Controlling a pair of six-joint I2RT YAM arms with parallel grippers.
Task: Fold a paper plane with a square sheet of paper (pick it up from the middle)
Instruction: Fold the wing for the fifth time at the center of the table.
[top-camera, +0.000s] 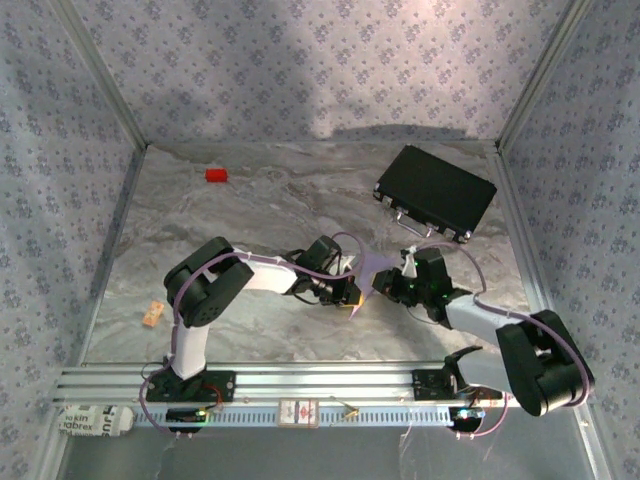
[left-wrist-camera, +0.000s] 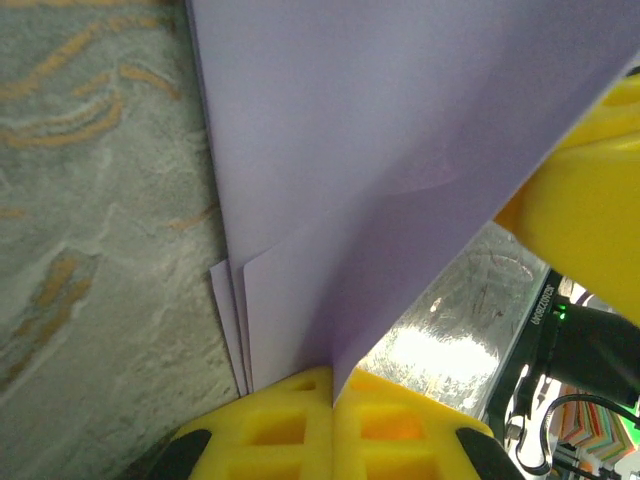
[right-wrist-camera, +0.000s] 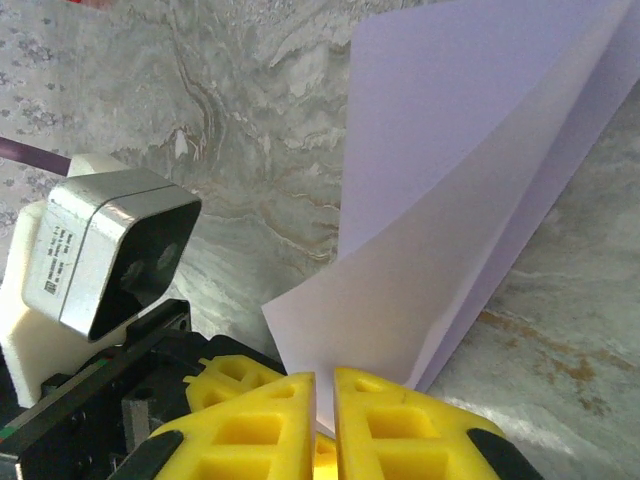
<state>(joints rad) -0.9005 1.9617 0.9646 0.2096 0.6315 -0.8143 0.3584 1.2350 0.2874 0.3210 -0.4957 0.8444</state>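
Observation:
The lilac paper (top-camera: 371, 271) is folded into several layers and held up off the table at the centre, between both arms. In the left wrist view the paper (left-wrist-camera: 380, 150) fans upward from my left gripper (left-wrist-camera: 333, 385), whose yellow fingers are pressed shut on its lower edge. My right gripper (right-wrist-camera: 324, 385) meets it from the other side: its fingers stand a thin slit apart, and the paper (right-wrist-camera: 450, 180) passes behind both of them. From above, the left gripper (top-camera: 352, 296) and right gripper (top-camera: 386, 285) almost touch.
A small red block (top-camera: 216, 175) lies at the back left. A black rectangular case (top-camera: 436, 192) sits at the back right. A small tan piece (top-camera: 152, 316) rests near the left wall. The left arm's camera housing (right-wrist-camera: 120, 250) is close beside my right fingers.

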